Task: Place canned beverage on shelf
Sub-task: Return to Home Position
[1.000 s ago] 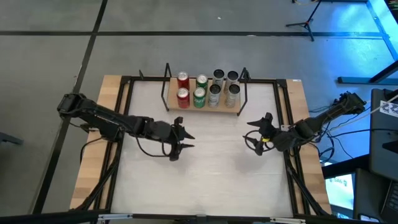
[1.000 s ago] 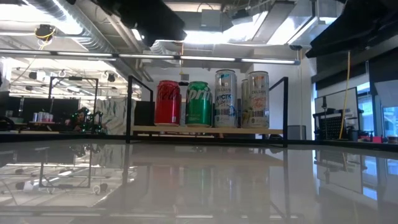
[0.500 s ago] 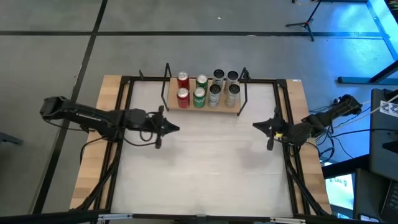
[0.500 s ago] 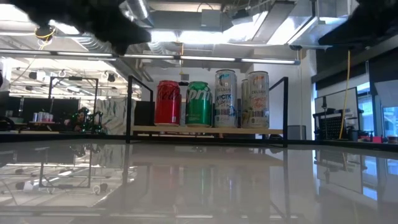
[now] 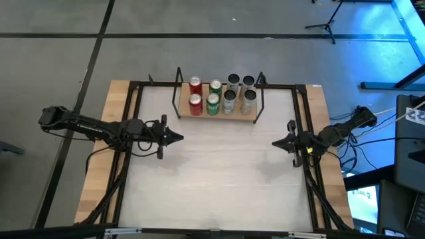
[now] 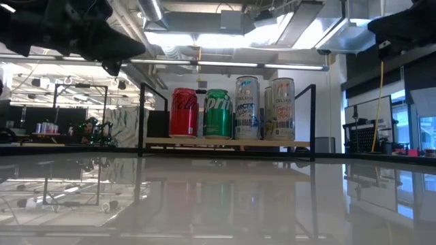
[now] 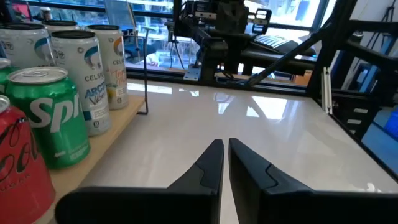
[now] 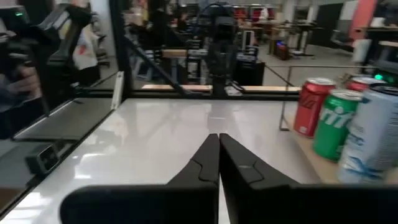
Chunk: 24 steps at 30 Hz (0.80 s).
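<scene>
The shelf (image 5: 220, 115), a small wood board with black wire frames at both ends, stands at the table's far middle. Several cans stand upright on it: two red (image 5: 195, 103), two green (image 5: 212, 103) and several silver (image 5: 229, 99). The low view shows a red can (image 6: 183, 112), a green one (image 6: 219, 113) and silver ones (image 6: 247, 107) in a row. My left gripper (image 5: 180, 137) is shut and holds nothing, left of and nearer than the shelf. My right gripper (image 5: 274, 143) is shut and holds nothing, right of and nearer than the shelf. Both point toward the table's middle.
A black frame (image 5: 136, 99) runs along the table's edges, and wood strips (image 5: 116, 99) border the white top. The white top (image 5: 226, 179) between and in front of the grippers shows bare. Beyond the table's right edge stand cables and equipment (image 5: 405, 153).
Both grippers have shut. My left gripper has drawn back toward the table's left edge and a little toward the far edge. My right arm has drawn back toward the table's right edge. The cans and the shelf have stayed where they were.
</scene>
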Each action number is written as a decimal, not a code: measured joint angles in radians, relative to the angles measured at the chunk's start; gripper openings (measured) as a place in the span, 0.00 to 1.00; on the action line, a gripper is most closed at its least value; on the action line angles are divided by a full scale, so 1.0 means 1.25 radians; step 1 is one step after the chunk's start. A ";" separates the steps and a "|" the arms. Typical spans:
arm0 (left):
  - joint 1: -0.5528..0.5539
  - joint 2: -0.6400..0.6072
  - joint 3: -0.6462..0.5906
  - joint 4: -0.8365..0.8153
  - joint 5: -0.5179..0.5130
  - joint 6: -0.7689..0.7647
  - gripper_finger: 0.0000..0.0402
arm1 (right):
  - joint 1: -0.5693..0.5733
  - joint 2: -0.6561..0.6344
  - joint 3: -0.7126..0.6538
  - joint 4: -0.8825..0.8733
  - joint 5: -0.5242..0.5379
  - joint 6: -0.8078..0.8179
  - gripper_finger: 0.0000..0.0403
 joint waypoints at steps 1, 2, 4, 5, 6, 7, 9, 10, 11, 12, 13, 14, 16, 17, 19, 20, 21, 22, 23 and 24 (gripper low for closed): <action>0.000 0.000 -0.003 0.006 0.001 0.000 0.04 | -0.002 -0.004 -0.005 0.003 -0.010 -0.005 0.01; 0.000 -0.001 -0.007 0.012 0.002 0.000 0.04 | -0.007 -0.006 -0.011 0.005 -0.017 -0.007 0.02; 0.000 -0.001 -0.014 0.014 0.003 0.000 0.04 | -0.025 -0.005 -0.022 0.006 -0.026 -0.006 0.01; 0.000 -0.001 -0.019 0.015 0.003 0.000 0.04 | -0.037 -0.005 -0.028 0.006 -0.038 -0.005 0.01; 0.000 -0.001 -0.025 0.022 0.005 0.000 0.04 | -0.052 -0.005 -0.035 0.012 -0.050 -0.006 0.01; 0.000 -0.001 -0.034 0.033 0.011 0.000 0.04 | -0.068 -0.005 -0.043 0.030 -0.071 -0.007 0.00; 0.000 -0.001 -0.058 0.069 0.034 0.000 0.04 | -0.106 -0.005 -0.058 0.050 -0.127 -0.021 0.01; 0.000 -0.001 -0.071 0.090 0.051 0.000 0.04 | -0.126 -0.005 -0.064 0.050 -0.158 -0.024 0.01; 0.000 -0.001 -0.085 0.114 0.065 -0.001 0.04 | -0.148 -0.005 -0.067 0.050 -0.184 -0.024 0.01; 0.000 -0.001 -0.102 0.145 0.079 -0.001 0.04 | -0.170 -0.005 -0.069 0.050 -0.208 -0.023 0.01; 0.000 -0.001 -0.119 0.174 0.088 -0.002 0.04 | -0.190 -0.005 -0.071 0.056 -0.231 -0.023 0.01; 0.000 -0.005 -0.136 0.197 0.091 -0.007 0.04 | -0.211 -0.005 -0.074 0.064 -0.251 -0.023 0.01; 0.002 -0.015 -0.167 0.242 0.091 -0.014 0.04 | -0.251 -0.005 -0.077 0.066 -0.290 -0.023 0.01; 0.007 -0.019 -0.171 0.237 0.091 -0.019 0.04 | -0.268 -0.004 -0.077 0.066 -0.307 -0.023 0.01; 0.015 -0.033 -0.171 0.216 0.094 -0.021 0.04 | -0.302 -0.005 -0.077 0.066 -0.332 -0.024 0.01; 0.020 -0.041 -0.171 0.220 0.101 -0.021 0.04 | -0.316 -0.005 -0.077 0.066 -0.344 -0.023 0.01; 0.024 -0.045 -0.171 0.225 0.106 -0.021 0.04 | -0.330 -0.005 -0.077 0.065 -0.356 -0.024 0.01; 0.028 -0.049 -0.171 0.221 0.107 -0.020 0.04 | -0.343 -0.005 -0.077 0.064 -0.368 -0.024 0.01; 0.031 -0.055 -0.171 0.211 0.110 -0.020 0.04 | -0.355 -0.004 -0.077 0.065 -0.380 -0.025 0.01; 0.035 -0.062 -0.171 0.201 0.114 -0.019 0.04 | -0.367 -0.004 -0.077 0.064 -0.391 -0.025 0.01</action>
